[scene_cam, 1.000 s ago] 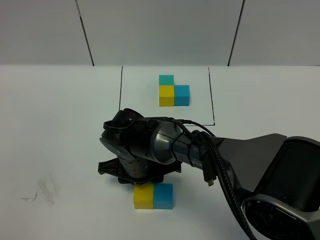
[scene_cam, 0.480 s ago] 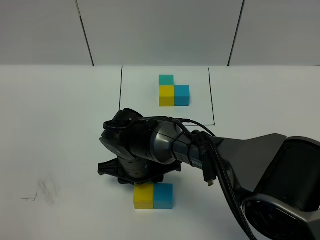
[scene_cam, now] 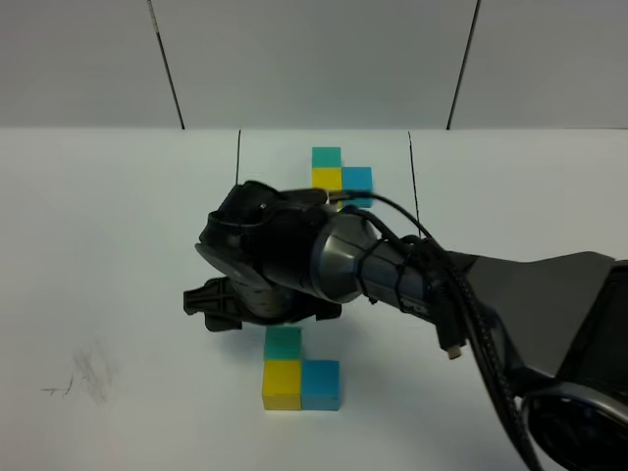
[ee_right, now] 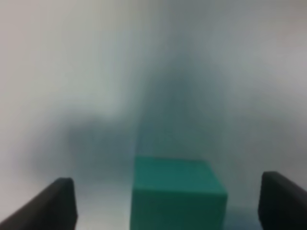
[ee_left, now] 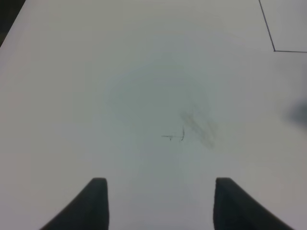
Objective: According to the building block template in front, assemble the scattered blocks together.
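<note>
The scattered blocks sit together near the table's front: a teal-green cube directly behind a yellow cube, with a blue cube to the yellow one's right. My right gripper hovers just behind and above the teal cube. In the right wrist view the gripper is open, with the teal cube between its fingers and untouched. The template's teal, yellow and blue cubes stand at the back, partly hidden by my arm. My left gripper is open and empty over bare table.
Thin black frame lines run beside the template. A grey pencil smudge marks the table at the front left; it also shows in the left wrist view. The right arm's body and cables stretch across the middle right.
My right arm has lifted and moved back toward the template. The teal cube, hidden under it before, now shows behind the yellow cube. The left arm has not moved.
</note>
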Controlling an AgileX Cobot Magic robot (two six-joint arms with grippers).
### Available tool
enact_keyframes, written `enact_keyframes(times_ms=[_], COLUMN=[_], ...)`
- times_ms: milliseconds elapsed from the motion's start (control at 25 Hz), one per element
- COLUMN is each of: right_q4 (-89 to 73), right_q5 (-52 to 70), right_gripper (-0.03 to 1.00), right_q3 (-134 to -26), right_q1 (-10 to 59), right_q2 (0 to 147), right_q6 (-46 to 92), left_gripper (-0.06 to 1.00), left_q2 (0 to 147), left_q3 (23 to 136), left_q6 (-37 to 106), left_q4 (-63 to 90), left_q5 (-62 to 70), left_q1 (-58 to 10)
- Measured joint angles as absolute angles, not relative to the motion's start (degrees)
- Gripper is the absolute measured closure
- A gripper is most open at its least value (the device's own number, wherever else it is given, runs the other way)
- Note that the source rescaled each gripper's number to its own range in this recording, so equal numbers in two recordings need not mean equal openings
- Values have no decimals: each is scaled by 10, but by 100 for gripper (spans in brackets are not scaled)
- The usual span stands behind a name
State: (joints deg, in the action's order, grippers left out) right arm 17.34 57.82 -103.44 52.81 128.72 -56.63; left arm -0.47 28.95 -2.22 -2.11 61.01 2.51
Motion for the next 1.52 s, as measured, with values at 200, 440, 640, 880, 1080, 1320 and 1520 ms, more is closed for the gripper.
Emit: enact_keyframes(times_ms=[200,440,640,880,1080,1320,1520], right_q4=[278,414,429,320,144,89,58], right_q5=[612,685,688,692,693,698,700], right_gripper=[7,3,3,3,4,8,14], right_q3=[-1034,-1034,-1034,-1031,-966,-826,-727], right_q1=[516,434,304,120,-43,-123,-123], right_q2=[1205,1129,1059,925,747,508,293], right_q6=[-559,-474,-256,19,130,186,188], left_gripper=[84,84,84,84,84,84,84], left_q2=[-5,-5,-5,-5,-5,-5,-5], left_q3=[290,290,290,290,290,290,290], left_q6=[-22,-22,-22,-22,-22,-22,-22], left_q4=[-21,-21,-21,-21,-21,-21,-21], left_q5=[610,610,610,610,610,610,610], left_q1=[25,25,25,25,25,25,25])
